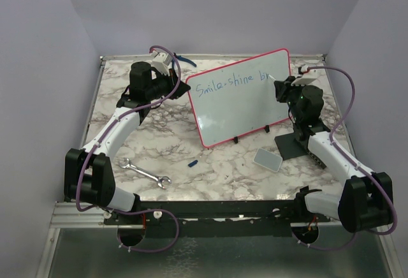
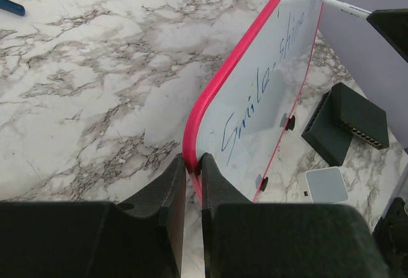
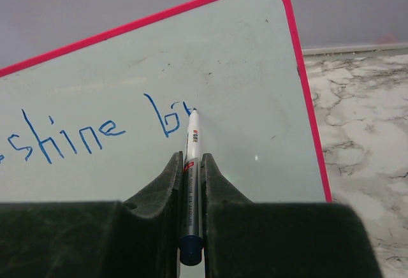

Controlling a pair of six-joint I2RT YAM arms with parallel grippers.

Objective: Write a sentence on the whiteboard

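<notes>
I hold my right jaws clenched on a white marker (image 3: 192,139), tip touching the whiteboard (image 3: 248,55) just right of "br" ending the blue sentence (image 3: 95,131), left jaws clamping its left pink edge, board propped mid worktop (image 1: 223,157)

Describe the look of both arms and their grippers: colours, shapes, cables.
Both arms, left and right, have white shells on the long links and chunky black housings at the joints. A lilac cable loops along each. The left gripper and right gripper each have two matte black, blocky fingers tapering to rounded tips.
</notes>
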